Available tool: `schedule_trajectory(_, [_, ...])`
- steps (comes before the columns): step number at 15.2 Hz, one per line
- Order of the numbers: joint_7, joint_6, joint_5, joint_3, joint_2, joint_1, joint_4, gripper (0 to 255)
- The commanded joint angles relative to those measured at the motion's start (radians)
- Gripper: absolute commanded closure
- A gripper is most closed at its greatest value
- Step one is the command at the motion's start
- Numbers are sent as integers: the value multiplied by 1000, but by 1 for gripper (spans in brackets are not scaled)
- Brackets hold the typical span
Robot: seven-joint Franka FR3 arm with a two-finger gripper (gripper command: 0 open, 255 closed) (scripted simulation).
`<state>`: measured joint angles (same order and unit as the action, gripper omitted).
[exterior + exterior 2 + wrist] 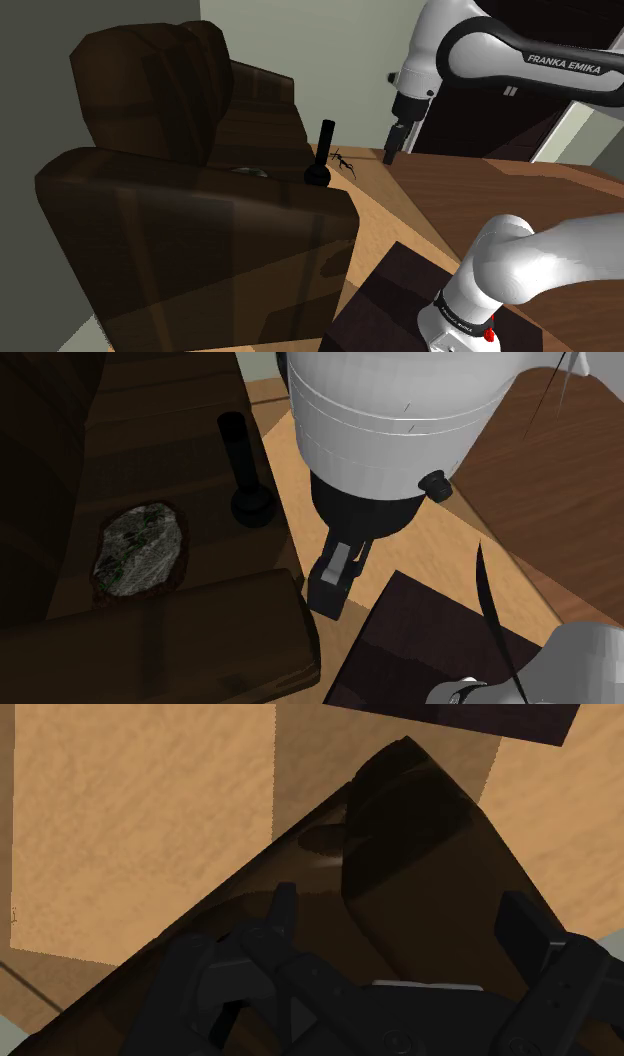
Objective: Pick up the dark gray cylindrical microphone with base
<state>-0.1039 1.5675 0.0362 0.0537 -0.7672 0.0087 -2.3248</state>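
Pale wooden flooring [378, 215] runs through the middle of the shoulder view, meeting a darker reddish-brown surface [500, 195] on the right side of the frame, with a grey-green wall [40, 60] at the upper left. A large dark brown leather armchair [180, 210] takes up the left half of that frame. The microphone [322, 152], nearly black, is a short cylinder standing upright on a rounded base just left of the frame's centre, on the armchair close to the edge that borders the floor. Just to the right of its base lies a thin, dark twig-like thing [345, 162]. In the second exterior view the microphone stands in the upper left part of the frame on the chair's dark surface, and a mottled grey-green, rock-like lump [140, 549] sits on the same surface below and to the left of it, apart from it. The white arm [520, 50] comes in from the shoulder view's upper right and bends downward, and the black gripper [392, 152] hangs right of the microphone, near it but not touching it, with floor behind it. In the wrist view the two fingers [283, 909] stand well apart with nothing clasped between them, and the brown leather of the armchair lies beyond the gap, with the pale floor past it. The dark box of the stand [395, 290] sits at the shoulder view's lower right.
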Motion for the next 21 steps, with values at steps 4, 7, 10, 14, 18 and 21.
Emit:
schedule_trajectory(4, [-58, 44, 19, -41, 105, -8, 62, 0])
schedule_trajectory(7, [-115, 80, 29, -79, 213, -13, 137, 0])
schedule_trajectory(10, [-172, 106, 31, -113, 324, -16, 223, 0])
schedule_trajectory(14, [-249, 124, 20, -153, 477, -20, 358, 0])
schedule_trajectory(18, [-326, 121, -5, -187, 637, -27, 518, 0])
schedule_trajectory(21, [-382, 103, -32, -206, 764, -37, 659, 0])
